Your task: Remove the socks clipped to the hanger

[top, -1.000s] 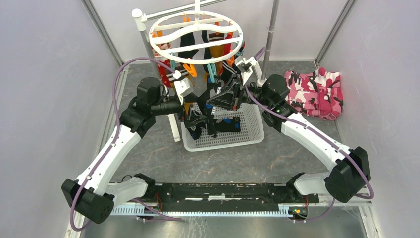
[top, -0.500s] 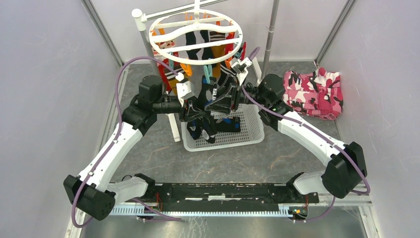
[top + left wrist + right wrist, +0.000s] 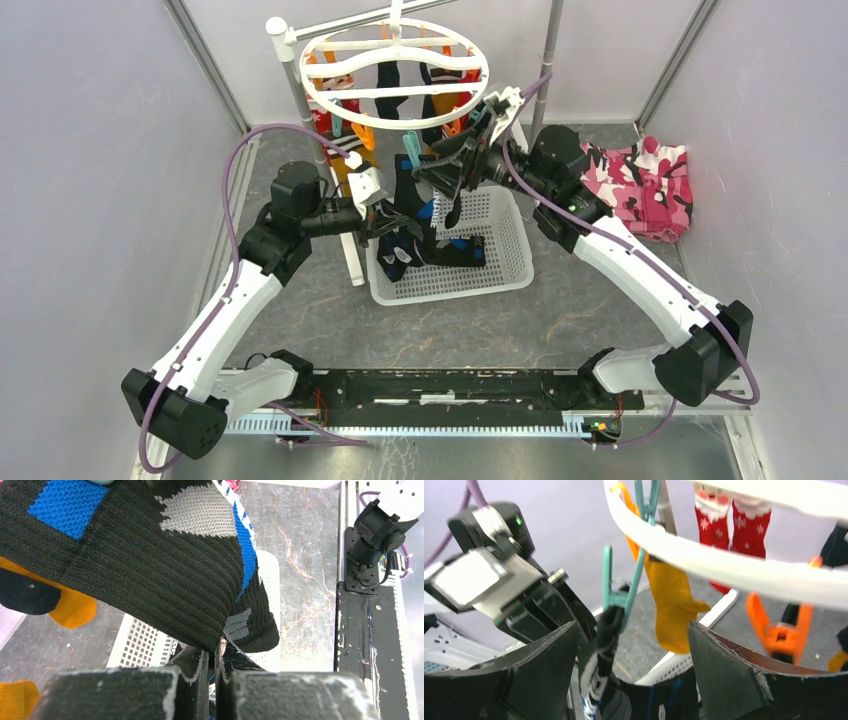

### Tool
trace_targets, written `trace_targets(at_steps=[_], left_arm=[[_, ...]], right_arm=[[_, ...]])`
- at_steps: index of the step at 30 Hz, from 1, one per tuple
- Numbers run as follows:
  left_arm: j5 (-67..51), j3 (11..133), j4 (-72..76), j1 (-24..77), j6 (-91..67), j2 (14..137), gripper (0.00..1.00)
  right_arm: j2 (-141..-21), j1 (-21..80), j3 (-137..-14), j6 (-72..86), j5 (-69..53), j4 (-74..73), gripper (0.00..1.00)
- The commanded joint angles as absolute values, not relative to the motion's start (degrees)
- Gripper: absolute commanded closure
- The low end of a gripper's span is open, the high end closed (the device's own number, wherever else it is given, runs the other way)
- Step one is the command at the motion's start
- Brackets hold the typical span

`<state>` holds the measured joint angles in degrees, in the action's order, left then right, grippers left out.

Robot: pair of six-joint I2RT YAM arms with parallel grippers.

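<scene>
The hanger (image 3: 395, 62) is a round white ring hung at the back, with several socks clipped under it. A black sock (image 3: 408, 188) with blue and grey patches (image 3: 150, 565) hangs from a teal clip (image 3: 621, 596) over the basket. My left gripper (image 3: 215, 652) is shut on this sock's lower edge, also seen from above (image 3: 392, 222). My right gripper (image 3: 634, 645) stands open just under the ring (image 3: 724, 565), its fingers on either side of the teal clip and apart from it. A mustard-yellow sock (image 3: 671, 600) and red socks (image 3: 734, 522) hang behind.
A white perforated basket (image 3: 500, 280) with dark socks in it sits below the hanger. A pink camouflage cloth (image 3: 635, 185) lies at the right. A white stand pole (image 3: 352, 255) and a metal pole (image 3: 548, 70) flank the hanger. An orange clip (image 3: 779, 627) hangs near my right finger.
My left gripper has shut on the black sock's lower edge. My right gripper has opened and risen towards the ring and the teal clip.
</scene>
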<state>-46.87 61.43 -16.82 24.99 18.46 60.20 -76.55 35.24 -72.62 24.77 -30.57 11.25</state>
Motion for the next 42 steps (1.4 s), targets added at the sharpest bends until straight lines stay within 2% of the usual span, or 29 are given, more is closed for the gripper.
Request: trace_targets(at_steps=[1,12,16,19,27,28,32,33,34,36,37,38,40,42], left_arm=[[-46.49,61.35,-13.71,25.35,15.04,59.34,0.98],[-45.8,61.59,-13.71,25.64,14.41,59.5,0.98],[-45.26,60.99,-13.69,25.88,14.41,59.24,0.98],[-44.07,60.5,-13.69,26.23,14.41,59.32,0.97],[-39.07,59.15,-14.95,26.38,16.42,59.26,0.98],[-38.07,58.45,-14.94,26.37,16.59,59.24,0.98],[-33.44,56.52,-14.99,26.37,17.92,59.55,0.98],[-32.28,56.29,-14.99,26.39,18.34,59.77,0.98],[-31.26,56.13,-15.02,26.37,18.9,59.96,0.98],[-30.78,55.99,-15.03,26.37,19.31,60.27,0.98],[-30.77,55.99,-14.96,26.37,19.41,60.48,0.98],[-30.67,55.99,-14.77,26.37,19.42,60.74,0.98],[-30.37,56.07,-14.68,26.44,19.54,61.05,0.98],[-29.88,55.93,-14.68,26.45,20.04,61.17,0.98]], right_arm=[[-79.13,35.43,-78.89,25.07,-28.47,14.04,0.15],[-82.58,36.83,-79.77,31.83,-27.55,23.0,0.23],[-83.34,37.21,-79.39,33.65,-25.94,25.98,0.32],[-84.82,37.63,-80.84,35.02,-25.27,27.33,0.42],[-83.96,38.06,-79.67,35.16,-23.2,27.31,0.91],[-83.87,38.05,-79.44,35.12,-23.05,27.02,0.94],[-83.32,38.06,-78.38,34.61,-22.76,25.66,0.99],[-83.14,38.06,-78.24,34.25,-22.76,25.06,0.99],[-82.82,38.04,-78.07,33.82,-22.84,23.91,0.89],[-81.75,38.06,-77.16,32.78,-22.64,22.09,0.44],[-80.9,38.03,-75.95,32.23,-22.34,21.51,0.27],[-79.78,38.03,-74.67,31.51,-21.78,20.7,0.18],[-77.14,38.04,-71.62,29.68,-21.03,19.15,0.08],[-73.95,38.01,-68.47,27.17,-19.22,16.38,0.05]])
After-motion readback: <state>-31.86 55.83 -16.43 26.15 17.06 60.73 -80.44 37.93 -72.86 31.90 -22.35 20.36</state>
